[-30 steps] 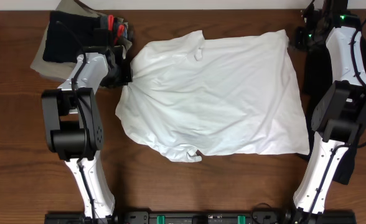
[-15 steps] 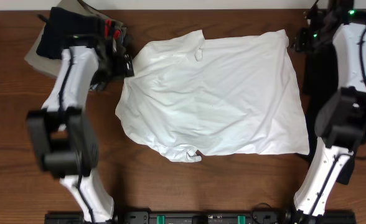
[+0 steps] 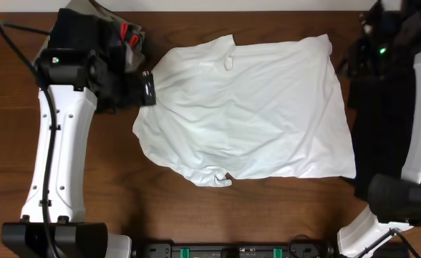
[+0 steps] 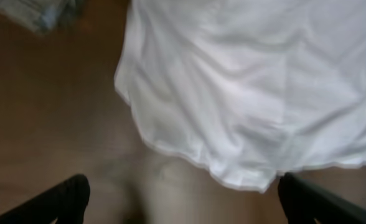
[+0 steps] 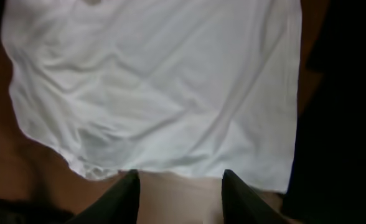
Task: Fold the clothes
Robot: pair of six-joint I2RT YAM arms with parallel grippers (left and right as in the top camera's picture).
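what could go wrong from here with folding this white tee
1. The white short-sleeved T-shirt lies wrinkled with a bunched hem, so folding now may set creases.
2. The open left gripper sits beside the pile of dark clothes; a careless grab might snag it.
3. The black garment borders the shirt's right edge; the right gripper might pinch both.

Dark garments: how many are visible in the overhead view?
2: one dark garment at the table's top-left corner, another dark garment along its right edge. Others may be hidden.
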